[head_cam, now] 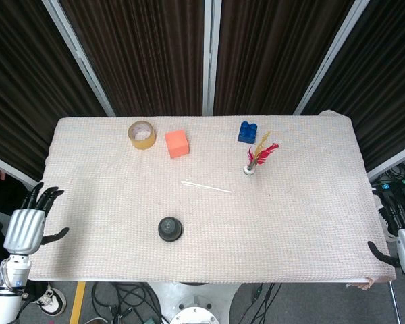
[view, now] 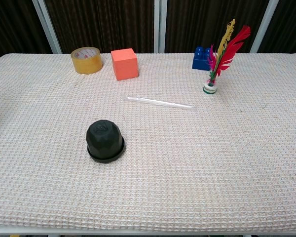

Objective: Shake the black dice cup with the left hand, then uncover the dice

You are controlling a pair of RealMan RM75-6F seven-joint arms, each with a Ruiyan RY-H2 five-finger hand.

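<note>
Two robot hands flank the table in the head view, neither touching anything: the left hand (head_cam: 28,226) hangs off the table's left edge at about nine o'clock from the cup, its fingers spread apart and holding nothing, while the right hand (head_cam: 403,237) sits off the right edge at about three o'clock, so cropped that I cannot tell how its fingers lie. The black round-topped plastic dice cup (view: 104,140) stands mouth-down on the white woven tablecloth (view: 227,163), its long axis vertical, domed base pointing straight up and flared rim flat on the cloth; it sits in the near-left part of the table, well apart from both hands. From the cup, a thin clear plastic straw (view: 159,102) lies at one o'clock, running roughly left to right. Farther back, a roll of tan packing tape (view: 86,60) lies at twelve o'clock, an orange foam cube (view: 125,63) just right of it, and a blue toy brick (view: 202,58) with a red-and-yellow feather shuttlecock (view: 218,61) at two o'clock.
</note>
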